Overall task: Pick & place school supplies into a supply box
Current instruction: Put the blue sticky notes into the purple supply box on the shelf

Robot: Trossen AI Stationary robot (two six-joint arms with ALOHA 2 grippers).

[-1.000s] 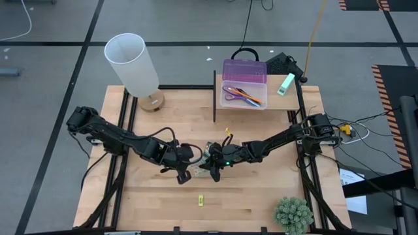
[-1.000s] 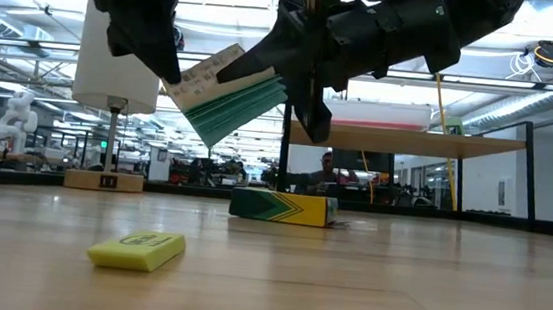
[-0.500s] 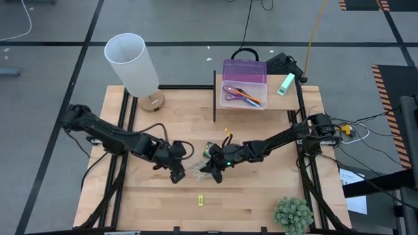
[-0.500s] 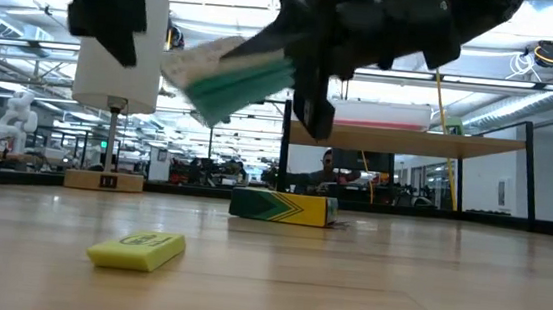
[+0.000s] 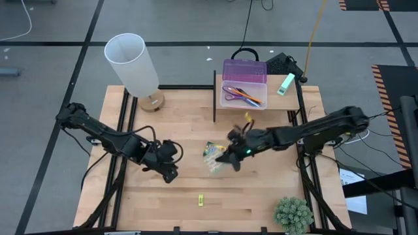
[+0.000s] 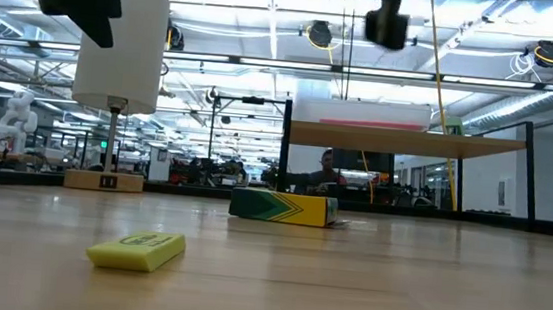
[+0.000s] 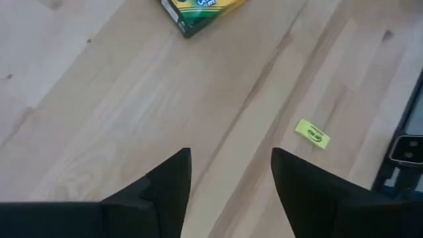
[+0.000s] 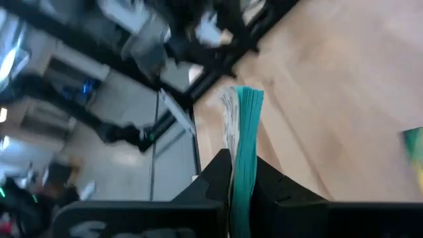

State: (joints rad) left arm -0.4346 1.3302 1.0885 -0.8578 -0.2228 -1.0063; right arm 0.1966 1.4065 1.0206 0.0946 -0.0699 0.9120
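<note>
Partway: pens and scissors sit in supply box (image 5: 244, 86), right pincer (image 5: 230, 158) clamps teal pad (image 8: 244, 153) mid-air, left pincer (image 7: 231, 173) open and empty, crayon box (image 6: 283, 207) and yellow eraser (image 6: 137, 249) left on worktop (image 5: 261, 196).

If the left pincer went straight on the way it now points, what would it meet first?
Judging by its wrist view, the open left pincer aims down at bare table; it would likely meet wood first, with the crayon box farther on and the yellow eraser off to one side.
</note>
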